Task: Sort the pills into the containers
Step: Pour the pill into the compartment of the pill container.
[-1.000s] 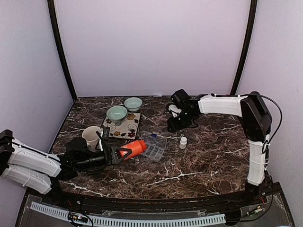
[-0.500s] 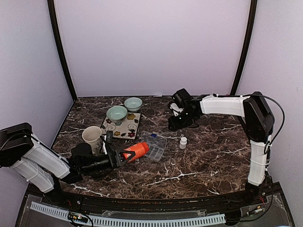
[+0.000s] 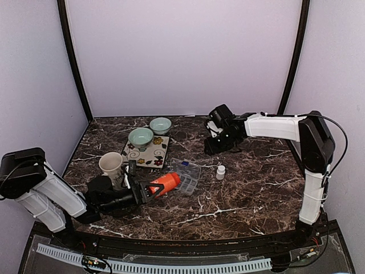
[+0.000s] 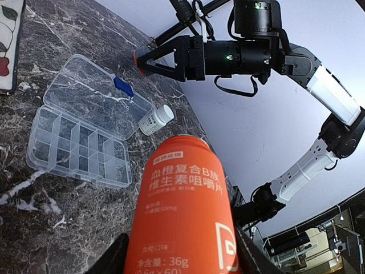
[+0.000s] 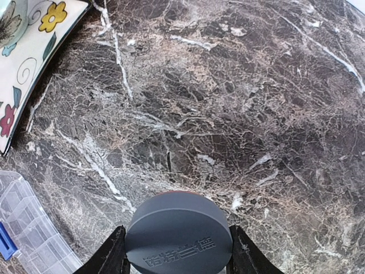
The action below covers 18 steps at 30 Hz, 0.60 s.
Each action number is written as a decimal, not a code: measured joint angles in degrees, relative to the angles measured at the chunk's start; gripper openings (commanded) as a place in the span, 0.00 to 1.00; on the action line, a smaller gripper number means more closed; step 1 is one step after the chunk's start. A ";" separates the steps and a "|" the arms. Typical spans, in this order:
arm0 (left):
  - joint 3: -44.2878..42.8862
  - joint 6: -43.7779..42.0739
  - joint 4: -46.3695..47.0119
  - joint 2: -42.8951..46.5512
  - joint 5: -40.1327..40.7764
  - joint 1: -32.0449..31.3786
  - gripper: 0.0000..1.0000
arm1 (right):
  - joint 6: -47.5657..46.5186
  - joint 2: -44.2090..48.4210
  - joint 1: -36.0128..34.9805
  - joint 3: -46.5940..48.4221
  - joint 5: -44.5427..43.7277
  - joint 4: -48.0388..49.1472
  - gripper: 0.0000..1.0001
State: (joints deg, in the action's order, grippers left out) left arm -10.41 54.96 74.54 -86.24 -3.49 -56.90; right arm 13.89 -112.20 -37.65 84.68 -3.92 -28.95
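Note:
My left gripper (image 3: 147,190) (image 4: 179,257) is shut on an orange pill bottle (image 3: 165,182) (image 4: 182,211), which lies tilted with its top end towards the clear organiser box (image 3: 187,174) (image 4: 80,145). The box lies open on the marble with its lid (image 4: 94,97) folded back, and the cells that show look empty. My right gripper (image 3: 215,145) (image 5: 178,245) hangs over the back right of the table, shut on a round grey cap (image 5: 178,234). No pills show in any view.
A small white bottle (image 3: 220,172) (image 4: 157,119) stands just right of the organiser. A cream mug (image 3: 111,165) is beside my left arm. Two pale green bowls (image 3: 141,137) (image 3: 161,124) rest at the back left, the front one on a floral tile (image 3: 147,155) (image 5: 34,63).
My left arm has lowered the orange bottle slightly. My right gripper has risen a little with the cap.

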 measured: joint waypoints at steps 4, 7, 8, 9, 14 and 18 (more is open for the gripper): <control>0.00 0.28 0.39 -1.09 1.44 -0.83 0.03 | 0.13 0.57 0.17 -0.31 -0.33 0.33 0.31; 0.02 0.48 0.59 -1.88 2.64 -1.36 0.03 | 0.17 0.79 0.24 -0.57 -0.44 0.52 0.31; 0.02 0.59 0.63 -2.16 3.13 -1.53 0.03 | 0.20 0.85 0.24 -0.72 -0.46 0.61 0.31; 0.02 0.70 0.63 -2.43 3.61 -1.64 0.03 | 0.20 0.92 0.24 -0.83 -0.46 0.68 0.31; 0.00 1.01 0.66 -3.61 5.62 -1.99 0.03 | 0.20 1.05 0.26 -1.49 -0.44 0.81 0.31; -0.11 1.25 0.70 -5.07 6.69 -2.16 0.03 | 0.20 1.09 0.26 -1.90 -0.44 1.05 0.31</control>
State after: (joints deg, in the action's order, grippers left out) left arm -10.52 56.21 75.24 -91.31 3.20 -59.07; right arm 14.09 -111.11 -37.39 82.78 -4.36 -27.90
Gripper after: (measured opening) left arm 0.557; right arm 0.517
